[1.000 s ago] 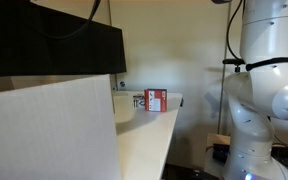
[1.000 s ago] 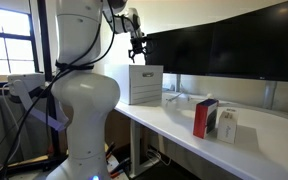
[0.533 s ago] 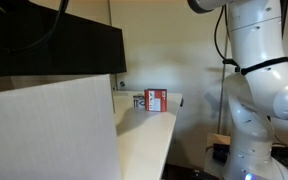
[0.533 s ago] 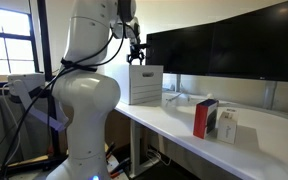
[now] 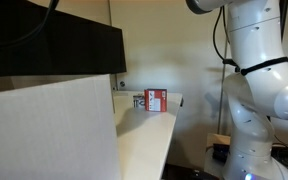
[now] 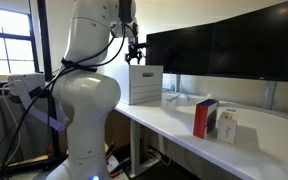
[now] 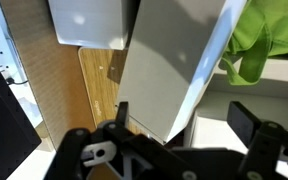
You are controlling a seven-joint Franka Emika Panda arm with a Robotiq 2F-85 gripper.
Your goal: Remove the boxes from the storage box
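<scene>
The jaws of the gripper (image 6: 136, 57) stand wide apart and hold nothing (the wrist view shows a big gap between them). The gripper hangs just above the white storage box (image 6: 145, 84). Under it the wrist view shows a white slab (image 7: 169, 70); it may be a box inside, but the view is too close to be sure. To do this well, go straight down, stay off the storage box walls, and squeeze only around a box. A red box (image 6: 201, 117) and a white box (image 6: 225, 125) stand on the pale tabletop (image 6: 184, 135), well apart from the storage box. Dark screens (image 6: 224, 45) stand behind it.
</scene>
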